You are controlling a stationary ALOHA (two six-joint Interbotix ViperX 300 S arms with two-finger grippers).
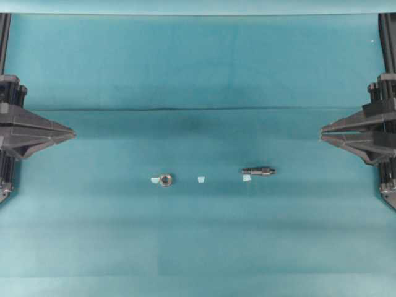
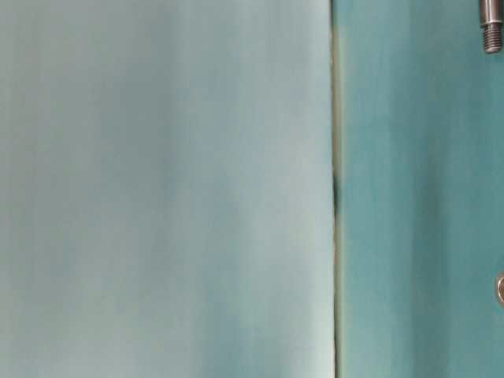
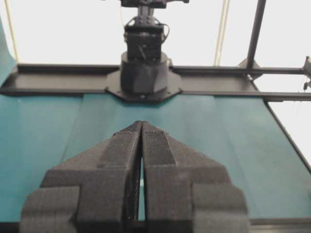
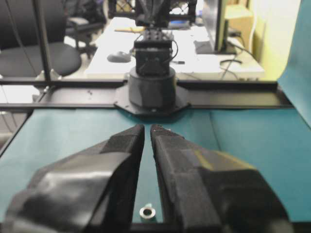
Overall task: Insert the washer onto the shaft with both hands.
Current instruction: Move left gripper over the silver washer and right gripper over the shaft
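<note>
The washer (image 1: 166,179), a small silvery ring, lies flat on the teal cloth left of centre. The shaft (image 1: 258,171), a short dark ridged rod, lies on its side right of centre. My left gripper (image 1: 73,132) hangs at the left edge, well away from both, shut and empty, its fingers (image 3: 155,145) pressed together. At the right edge my right gripper (image 1: 322,132) is shut with a thin slit between its tips (image 4: 147,128) and holds nothing. Through that slit the washer (image 4: 147,212) shows far below. The table-level view catches only the shaft's threaded end (image 2: 491,27) and a sliver of the washer.
Three small pale tape squares lie on the cloth: one (image 1: 154,180) beside the washer, one (image 1: 200,180) midway, one (image 1: 246,179) by the shaft. A seam (image 1: 198,109) crosses the cloth behind them. Each wrist view faces the opposite arm's black base (image 3: 144,73).
</note>
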